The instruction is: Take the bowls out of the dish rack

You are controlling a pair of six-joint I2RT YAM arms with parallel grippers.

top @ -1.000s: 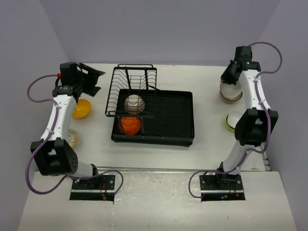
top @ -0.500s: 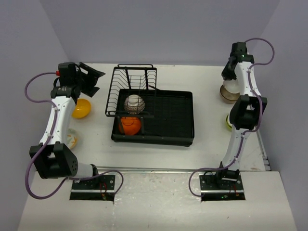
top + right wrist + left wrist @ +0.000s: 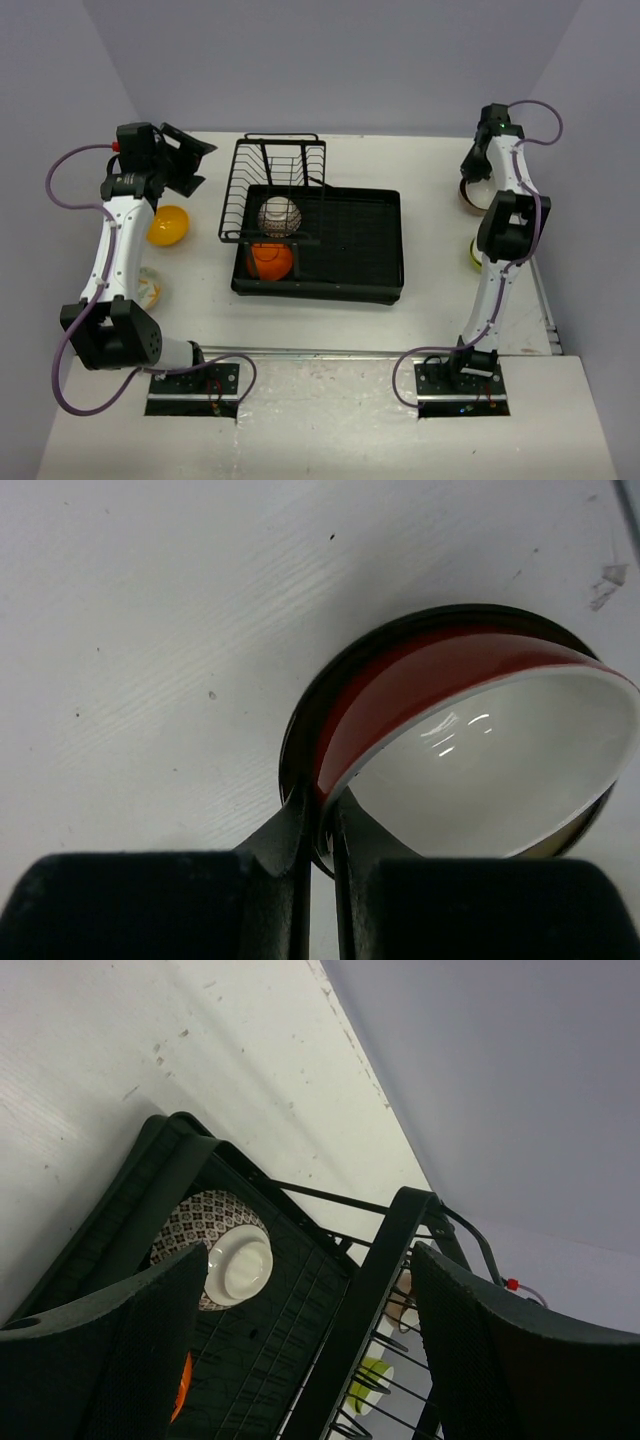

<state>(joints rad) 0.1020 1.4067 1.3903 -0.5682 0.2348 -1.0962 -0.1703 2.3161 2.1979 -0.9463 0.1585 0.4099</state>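
- Spreads the left gripper (image 3: pixel 308 1256) wide, dark fingers (image 3: pixel 110 1350) low in the foreground.
- Looks between them onto the black dish rack (image 3: pixel 150 1172) on the white table (image 3: pixel 140 1050).
- Finds a floral-patterned bowl (image 3: pixel 190 1230) tipped inside the rack, white foot toward the camera.
- Catches an orange bowl (image 3: pixel 184 1400) sliver just below it, and a lime green bowl (image 3: pixel 368 1382) beyond the wires.

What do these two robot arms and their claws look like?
The left arm and right arm are slim white tubes with chunky black joints. A purple cable loops along each. The left gripper and right gripper each have two matte black fingers.
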